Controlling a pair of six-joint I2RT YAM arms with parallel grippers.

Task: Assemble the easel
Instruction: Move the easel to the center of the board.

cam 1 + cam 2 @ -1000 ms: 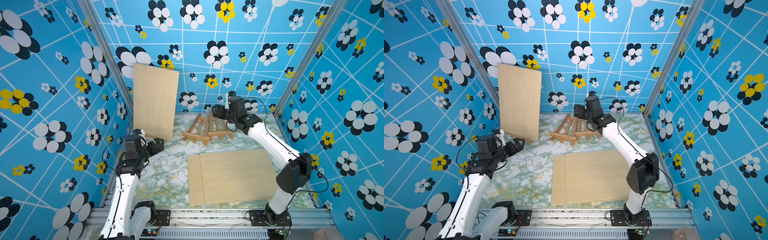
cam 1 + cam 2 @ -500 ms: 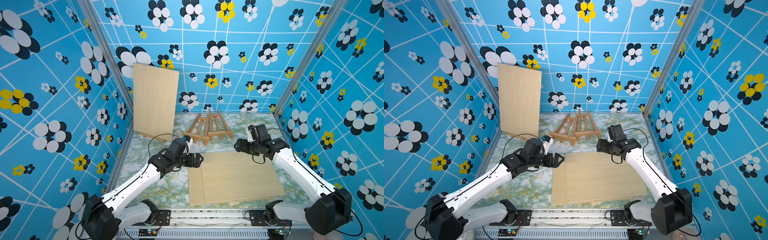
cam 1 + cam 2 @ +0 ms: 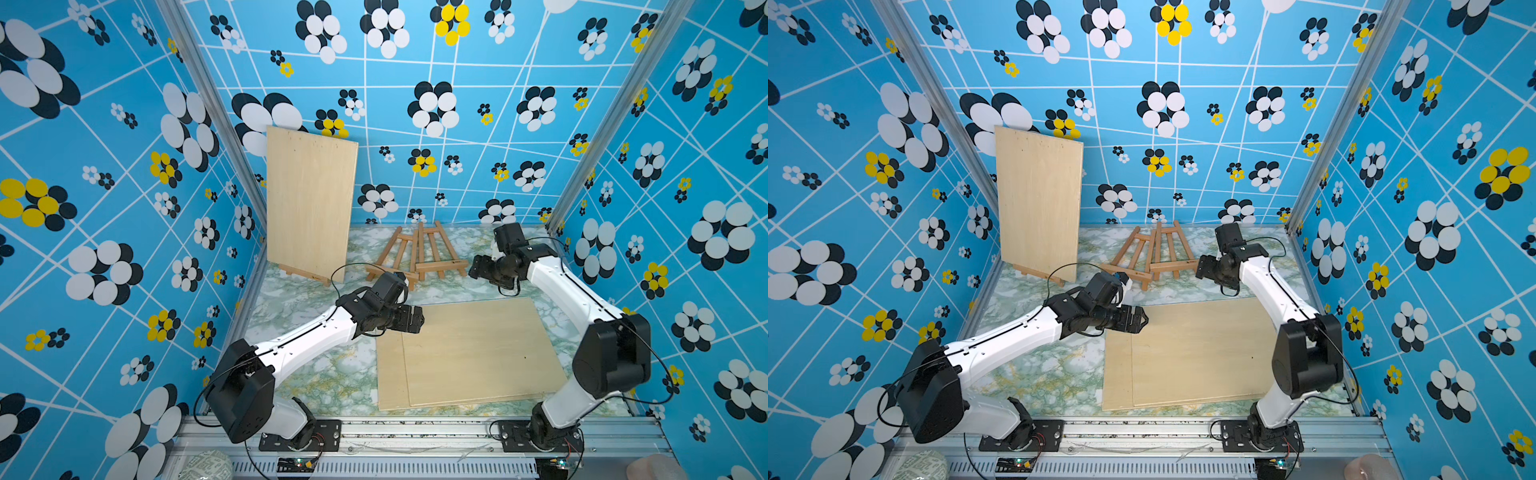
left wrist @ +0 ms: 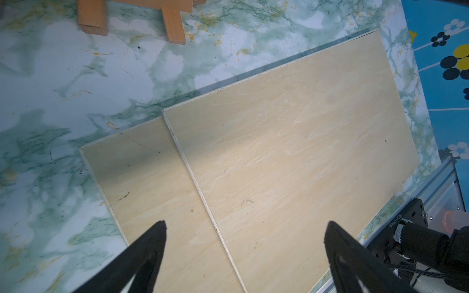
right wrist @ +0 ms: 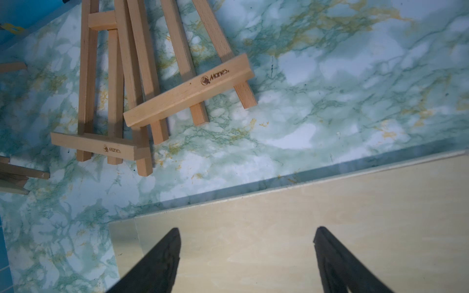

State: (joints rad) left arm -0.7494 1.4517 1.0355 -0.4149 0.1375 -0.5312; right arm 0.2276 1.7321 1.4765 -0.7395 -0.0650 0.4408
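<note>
Bench (image 3: 299, 307), read as a clock from a top view, twelve at the back wall.

- Ten o'clock: one plywood board (image 3: 309, 203) stands upright on an opened easel (image 3: 305, 274), leaning toward the corner. That set looks finished.
- Centre: left hand (image 3: 415, 320) hovers over the nine-o'clock edge of the flat boards, fingers spread wide, nothing in them; the left wrist view (image 4: 245, 225) confirms this.
- Twelve o'clock: two folded easels (image 3: 415, 257) lie flat, overlapping each other, ledge bars toward six. In the right wrist view one ledge bar (image 5: 187, 93) rests across the legs of its neighbour (image 5: 99, 147).
- Four o'clock: two boards stacked flat (image 3: 469, 353), the upper (image 4: 291, 152) shifted toward three, baring a strip of the lower (image 4: 142, 177).
- Two o'clock: right hand (image 3: 478, 268) above the boards' twelve-o'clock edge, near the easels, fingers apart and empty (image 5: 247, 233).

Handling, judged: the easels look light, stiff and smooth, with the rear leg probably hinged and liable to swing. The best hold is likely across the ledge bar or the top joint. The boards look thin and light, with no gap beneath them, so an edge would need lifting first.
</note>
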